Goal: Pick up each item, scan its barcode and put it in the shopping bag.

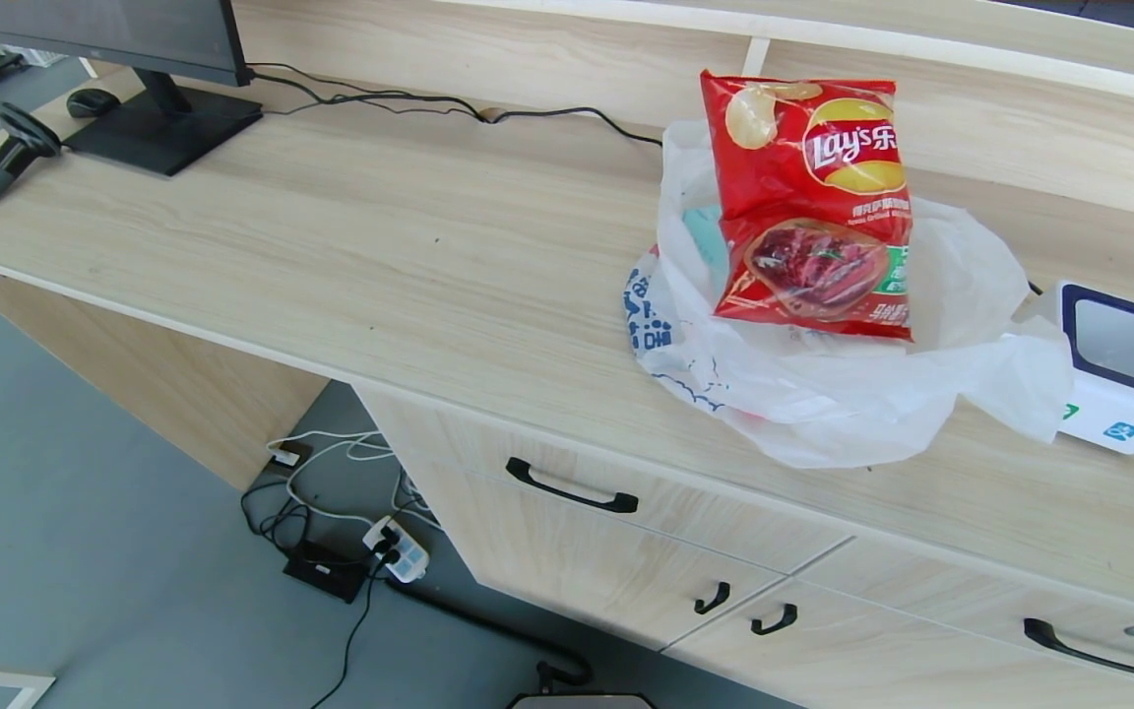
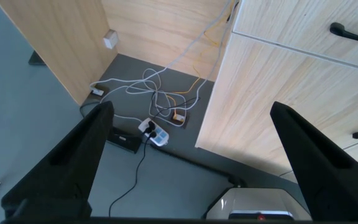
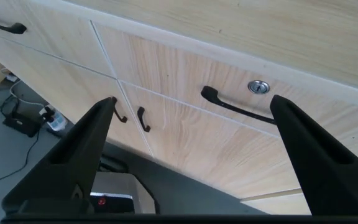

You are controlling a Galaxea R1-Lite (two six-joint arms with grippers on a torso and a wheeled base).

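The bag of chips (image 1: 808, 207) lies on the open shopping bag (image 1: 823, 404), on the right part of the bench (image 1: 380, 246). Its lower edge sinks into the white plastic. Whether it is already fully inside the bag cannot be told. Its long axis runs away from the robot, with the top edge at the far side. A teal thing (image 1: 705, 236) shows through the plastic beside it. The white box scanner (image 1: 1118, 369) stands just beside the bag, to the right, and touches its plastic. A handheld scanner (image 1: 1, 158) lies well apart, at the left end of the bench near the monitor (image 1: 114, 34).

The left gripper (image 2: 191, 106) hangs slightly above bench-top height, over the floor, where a power strip (image 2: 154, 132) lies among cables. Its jaws stand wide and hold nothing. The right gripper (image 3: 191, 99) is at about the same height, and it faces the drawer front with the round lock (image 3: 258, 87). Its jaws are wide and empty too.

So the chips lie at about the height of both grippers, on the bench top. The locked drawer sits under the right end of the bench, below the box scanner, so the right arm is probably the nearer one. It is already a little above the bench edge, and would come at the bag across its short side.
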